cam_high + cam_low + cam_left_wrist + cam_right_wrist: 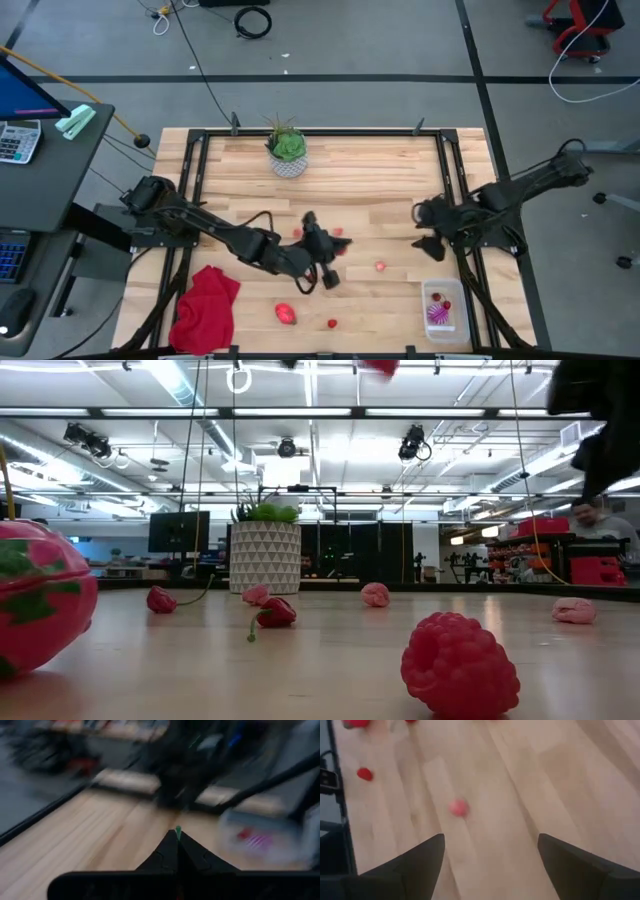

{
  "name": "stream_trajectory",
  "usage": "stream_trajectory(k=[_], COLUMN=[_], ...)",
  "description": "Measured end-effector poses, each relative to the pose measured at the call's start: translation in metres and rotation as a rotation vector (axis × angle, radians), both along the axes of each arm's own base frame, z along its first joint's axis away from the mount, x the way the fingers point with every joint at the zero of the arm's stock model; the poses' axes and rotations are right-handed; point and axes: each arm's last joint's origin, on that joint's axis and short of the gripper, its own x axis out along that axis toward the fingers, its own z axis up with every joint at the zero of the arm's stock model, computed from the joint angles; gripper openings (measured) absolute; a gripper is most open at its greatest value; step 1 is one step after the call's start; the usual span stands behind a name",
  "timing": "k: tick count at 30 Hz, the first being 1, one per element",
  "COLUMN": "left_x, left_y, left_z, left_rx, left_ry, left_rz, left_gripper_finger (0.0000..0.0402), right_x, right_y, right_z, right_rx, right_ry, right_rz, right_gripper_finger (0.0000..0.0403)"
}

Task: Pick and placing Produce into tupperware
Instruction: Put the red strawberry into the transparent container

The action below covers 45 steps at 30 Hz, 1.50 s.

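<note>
Although begun, judged far from finished. Counted inside the tupperware, at the front right corner of the table: only 3 pieces, the purple ribbed ball and 2 red berries just beside it.

Left loose on the boards:
- the larger red-pink oval piece, near the front edge and close to the red cloth
- a front berry near that oval piece
- a middle berry lying between the 2 arms
- a small cluster of berries at mid-table

Reckoned as at least 6 pieces to carry across, so roughly a third done at best.

Reaching high over mid-table: left gripper, jaws pressed together, with a green speck at the very tips. Cannot tell whether a berry hangs from that speck, so not counted as a secured pick.

Hovering by the right side of the table, behind the tupperware: right gripper, jaws spread wide and holding nothing, above bare boards with the middle berry ahead of it
</note>
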Motion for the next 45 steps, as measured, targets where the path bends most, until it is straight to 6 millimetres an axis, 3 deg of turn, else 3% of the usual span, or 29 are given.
stream_trajectory(k=[4, 8, 12, 18, 24, 33, 45], left_x=[0.021, 0.048, 0.086, 0.143, 0.180, 0.197, 0.199], left_y=[-0.008, -0.011, -0.009, -0.016, -0.020, -0.023, -0.021], left_z=[-0.004, -0.033, -0.054, -0.060, -0.074, -0.092, -0.086], left_rx=[-0.005, -0.036, -0.034, -0.003, 0.023, 0.000, 0.001], left_ry=[-0.179, -0.296, -0.297, -0.279, -0.185, -0.218, -0.281], left_rz=[-0.121, -0.232, -0.263, -0.437, -0.434, -0.468, -0.484], left_gripper_finger=[0.0002, 0.0001, 0.0001, 0.0002, 0.0002, 0.0002, 0.0002], right_x=[-0.027, -0.036, -0.035, -0.031, -0.030, -0.030, -0.030], right_y=[-0.013, -0.020, -0.021, -0.020, -0.022, -0.018, -0.018], right_z=[0.004, 0.011, 0.015, 0.015, 0.015, 0.013, 0.013], right_rx=[-0.107, -0.186, -0.209, -0.295, -0.372, -0.268, -0.255], right_ry=[-0.026, -0.158, -0.218, -0.214, -0.230, -0.192, -0.188], right_rz=[-0.150, -0.223, -0.196, -0.158, -0.208, -0.139, -0.130], right_gripper_finger=[0.0330, 0.0329, 0.0328, 0.0329, 0.0329, 0.0329, 0.0329])
